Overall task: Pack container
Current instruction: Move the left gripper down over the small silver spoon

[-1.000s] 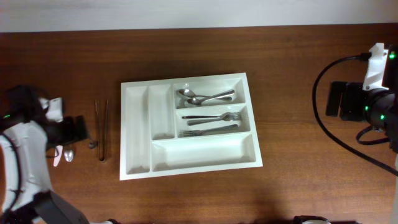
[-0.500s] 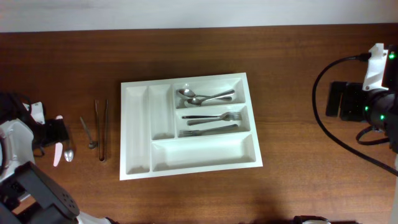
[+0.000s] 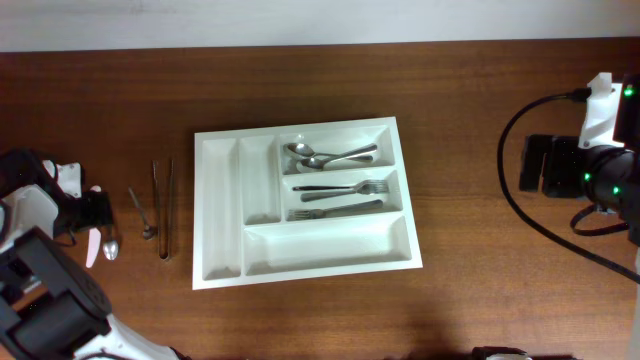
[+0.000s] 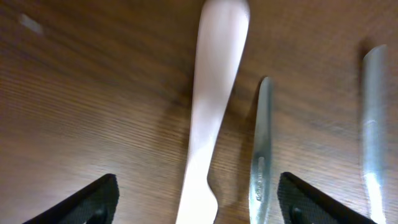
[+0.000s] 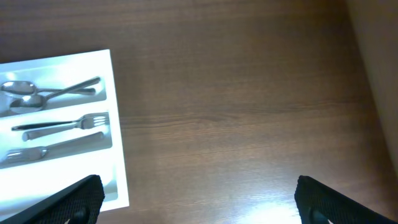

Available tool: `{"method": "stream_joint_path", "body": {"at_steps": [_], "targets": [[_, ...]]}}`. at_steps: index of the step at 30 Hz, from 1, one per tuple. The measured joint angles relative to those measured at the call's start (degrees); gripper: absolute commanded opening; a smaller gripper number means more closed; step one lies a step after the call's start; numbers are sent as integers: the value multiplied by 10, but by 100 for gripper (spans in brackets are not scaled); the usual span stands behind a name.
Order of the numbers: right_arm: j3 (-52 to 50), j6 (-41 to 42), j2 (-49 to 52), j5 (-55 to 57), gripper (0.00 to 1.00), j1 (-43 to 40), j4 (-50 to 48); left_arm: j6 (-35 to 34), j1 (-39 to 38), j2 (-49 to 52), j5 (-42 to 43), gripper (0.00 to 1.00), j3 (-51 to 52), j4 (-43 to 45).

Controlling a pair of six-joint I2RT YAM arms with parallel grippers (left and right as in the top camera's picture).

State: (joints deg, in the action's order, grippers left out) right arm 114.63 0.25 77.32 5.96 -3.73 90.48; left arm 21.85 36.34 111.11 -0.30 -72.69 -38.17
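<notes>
Container: the white cutlery tray is seen at the centre of the overhead frame, lying flat on the wooden table.
Packed so far: two metal spoons are laid in the upper right compartment, and three forks in the compartment just below it.
Unfilled compartments: three are counted, namely the two narrow upright slots on the left and the long one along the bottom.
Left outside: four pieces are counted at the left of the frame, well apart from the tray: one pair of tongs, one small spoon, one further spoon and one pale pink utensil, whose kind cannot be told.
Progress: about half of the cutlery is judged to be packed, with the four loose pieces to be carried over.
Left claw: it is held low at the far left, released and spread wide. The pink utensil and a metal handle are framed between its tips, and nothing is grasped.
Right claw: it is parked at the right edge over bare wood, released and fully spread, with nothing in it.
</notes>
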Motion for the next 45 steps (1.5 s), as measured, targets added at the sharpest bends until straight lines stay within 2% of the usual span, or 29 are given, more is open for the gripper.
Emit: {"method": "stream_joint_path", "body": {"at_steps": [10, 13, 23, 32, 45], "targets": [[0, 0, 0, -17, 99, 0, 2, 1, 9, 30, 5, 80, -37, -2], [0, 0, 0, -20, 99, 0, 2, 1, 10, 30, 10, 73, -38, -5], [0, 0, 4, -24, 99, 0, 3, 2, -8, 30, 45, 71, -84, -92], [0, 0, 8, -24, 99, 0, 9, -66, -23, 30, 50, 61, -94, -128], [0, 0, 8, -24, 99, 0, 11, -96, -23, 54, 44, 56, -94, -130]]}}
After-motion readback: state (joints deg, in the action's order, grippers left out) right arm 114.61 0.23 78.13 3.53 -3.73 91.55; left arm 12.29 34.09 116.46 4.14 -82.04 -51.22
